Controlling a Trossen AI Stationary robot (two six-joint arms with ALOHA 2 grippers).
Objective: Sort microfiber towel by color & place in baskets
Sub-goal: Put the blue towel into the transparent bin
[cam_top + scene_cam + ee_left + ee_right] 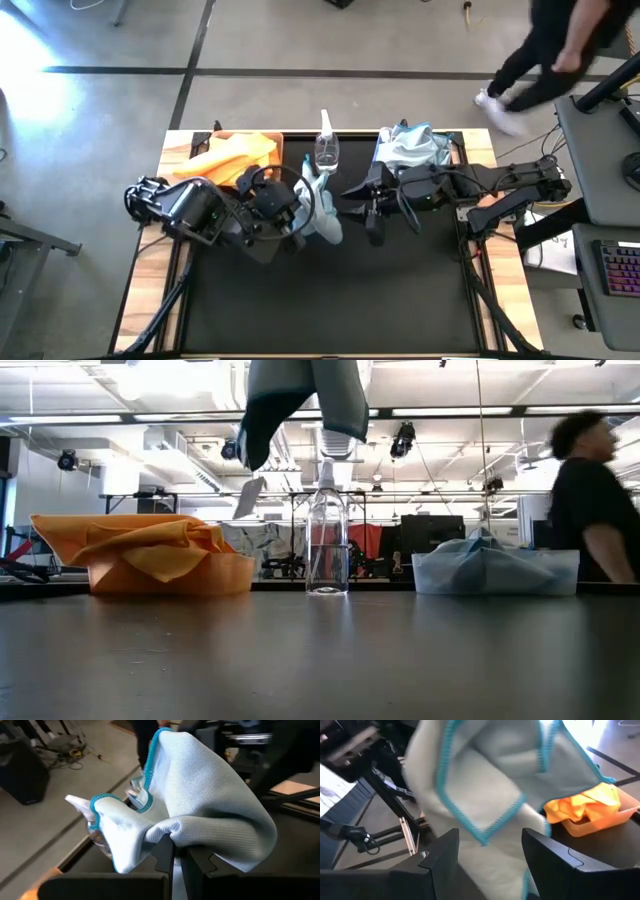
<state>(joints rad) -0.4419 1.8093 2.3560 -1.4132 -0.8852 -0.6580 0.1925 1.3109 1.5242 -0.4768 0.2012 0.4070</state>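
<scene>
pale blue woven towel | crumpled | pinched by left end effector

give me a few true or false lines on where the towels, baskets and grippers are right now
1. The left gripper is shut on a pale blue towel. True.
2. That towel lies flat on the table. False: it hangs in the air.
3. The orange towels sit in the tan basket. True.
4. The right gripper is shut on the spray bottle. False: it is open, near the blue towel.
5. The grey-blue basket holds orange towels. False: blue ones.
</scene>
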